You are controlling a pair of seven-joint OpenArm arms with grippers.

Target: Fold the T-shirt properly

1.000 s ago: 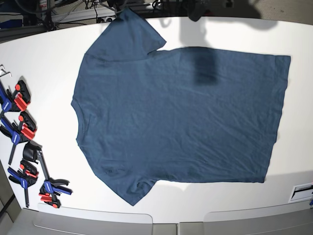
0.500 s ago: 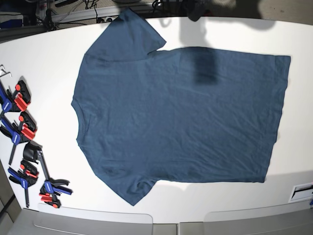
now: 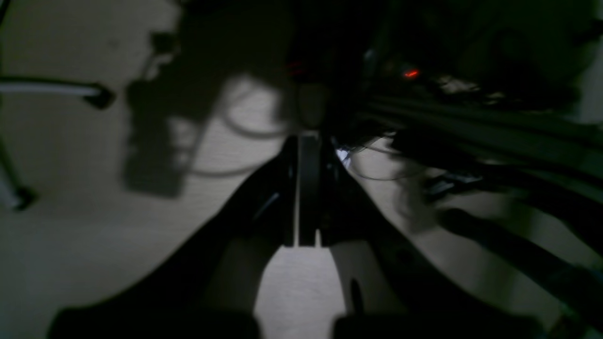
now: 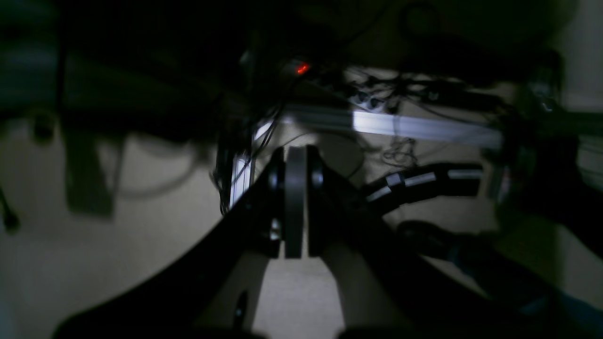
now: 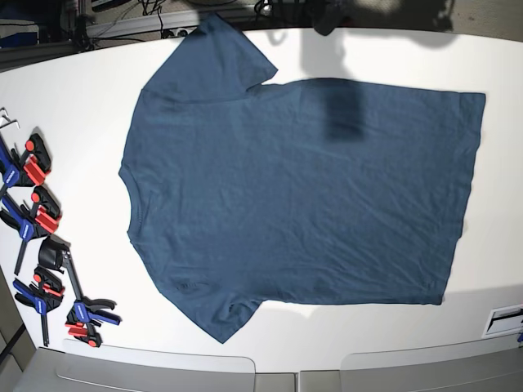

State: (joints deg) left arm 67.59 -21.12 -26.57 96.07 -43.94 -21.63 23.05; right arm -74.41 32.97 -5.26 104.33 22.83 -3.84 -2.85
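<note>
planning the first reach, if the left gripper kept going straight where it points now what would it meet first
Not the T-shirt. In the blurred wrist view the left gripper, jaws shut, points at a dark tangle of cables and the pale floor. Depth is unclear; probably the cables first.

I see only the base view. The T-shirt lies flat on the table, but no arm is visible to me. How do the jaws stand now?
Observer: On the left gripper the jaws are shut, with nothing between them.
Operator: And the right one?
Observer: On the right gripper the jaws are shut too, and empty.
Operator: Are they above the T-shirt?
Observer: Seemingly not; both wrist views show mainly dark cables over a pale surface.
</note>
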